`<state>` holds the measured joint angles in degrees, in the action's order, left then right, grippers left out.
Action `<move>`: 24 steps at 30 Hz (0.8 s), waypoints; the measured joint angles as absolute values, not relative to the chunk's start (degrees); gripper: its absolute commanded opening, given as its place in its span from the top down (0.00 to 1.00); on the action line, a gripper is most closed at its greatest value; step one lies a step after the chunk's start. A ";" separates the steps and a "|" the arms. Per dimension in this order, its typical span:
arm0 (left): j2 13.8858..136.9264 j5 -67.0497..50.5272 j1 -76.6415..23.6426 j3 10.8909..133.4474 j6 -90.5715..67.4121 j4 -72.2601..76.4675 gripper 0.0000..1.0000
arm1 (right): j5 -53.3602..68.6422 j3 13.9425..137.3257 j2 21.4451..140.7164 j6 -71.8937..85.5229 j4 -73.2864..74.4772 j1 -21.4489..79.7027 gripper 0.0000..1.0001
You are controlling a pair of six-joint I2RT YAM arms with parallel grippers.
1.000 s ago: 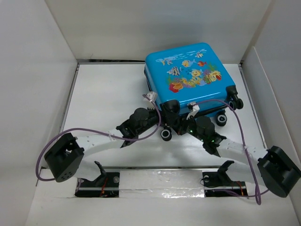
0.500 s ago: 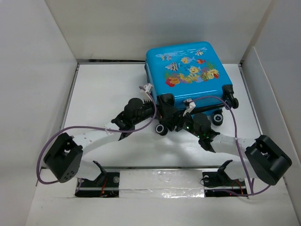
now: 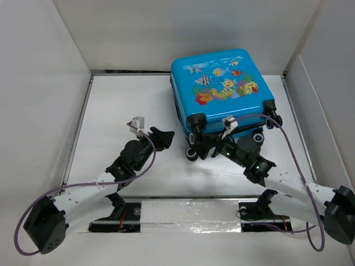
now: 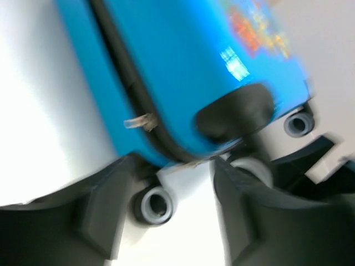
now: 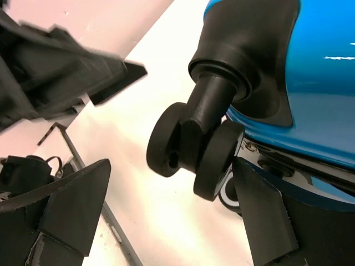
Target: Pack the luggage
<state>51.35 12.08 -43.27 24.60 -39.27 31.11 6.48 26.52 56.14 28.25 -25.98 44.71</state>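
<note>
At rear: glossy, seemingly rigid luggage [image 3: 222, 83]

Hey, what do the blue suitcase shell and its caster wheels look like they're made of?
The luggage shell is likely hard glossy plastic: it shows sharp light reflections and keeps a rigid shape. The caster wheel looks like matt black plastic or rubber, unclear which; its surface is dull and smooth.

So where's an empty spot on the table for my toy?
The far-left table, between the left wall and the suitcase, beyond the left gripper, is bare. It's crowded at the suitcase's near wheels, where the right gripper sits.
</note>
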 measured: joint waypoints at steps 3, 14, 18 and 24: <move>49.04 12.60 -43.27 19.16 -38.72 31.31 0.72 | 5.32 26.50 52.86 27.44 -22.24 44.73 0.03; 65.25 3.99 -46.52 15.79 -35.86 40.40 0.64 | 0.60 31.59 56.45 25.78 -16.49 45.15 0.01; 72.86 0.82 -46.92 20.16 -35.11 44.73 0.59 | 0.03 32.62 60.45 25.71 -16.47 45.25 0.01; 78.32 0.78 -49.71 24.18 -34.06 48.90 0.51 | -0.54 35.40 63.90 25.74 -16.43 45.39 0.06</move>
<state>78.32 0.78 -49.71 24.18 -34.06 48.90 -0.54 35.40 63.90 25.74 -16.43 45.39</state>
